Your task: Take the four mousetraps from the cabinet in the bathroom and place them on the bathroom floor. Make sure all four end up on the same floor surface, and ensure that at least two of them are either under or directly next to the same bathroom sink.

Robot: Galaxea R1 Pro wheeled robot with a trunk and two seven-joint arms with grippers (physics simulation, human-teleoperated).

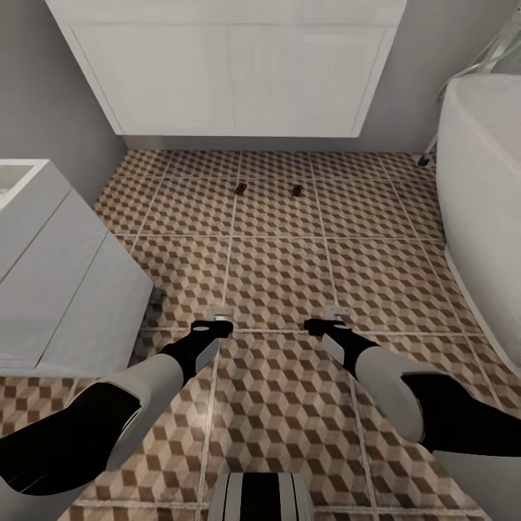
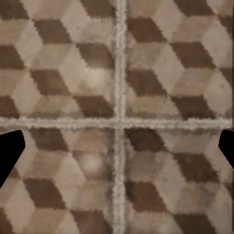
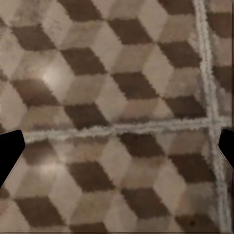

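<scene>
Lying on the bathroom floor (image 1: 282, 268), two mousetraps are seen in the head view, close to the base of the white vanity unit (image 1: 231, 72). The left mousetrap (image 1: 239, 189) and the right mousetrap (image 1: 297, 190) appear as small dark brown, roughly rectangular items. Both rest flat on the same row of tiles, well apart from each other, the left one right next to a grout line. They are rendered too small for wire parts to be resolved. The long axis of each seems to run away from the camera toward the vanity unit, though this cannot be told with certainty.

The floor is covered in large square tiles printed with a brown, beige and white cube pattern, divided by pale grout lines. A white bathtub (image 1: 481, 217) is located at the right, and a white boxy unit (image 1: 58, 268) at the left.

Both arms are extended forward and low over the floor. The left end effector (image 1: 220, 314) and the right end effector (image 1: 336, 314) are held well short of the mousetraps. In the left wrist view, the dark fingertips (image 2: 9, 151) are seen at opposite edges, spread apart, with nothing but tile and a grout crossing between them. In the right wrist view, the fingertips (image 3: 9, 148) are likewise spread apart over bare tile.
</scene>
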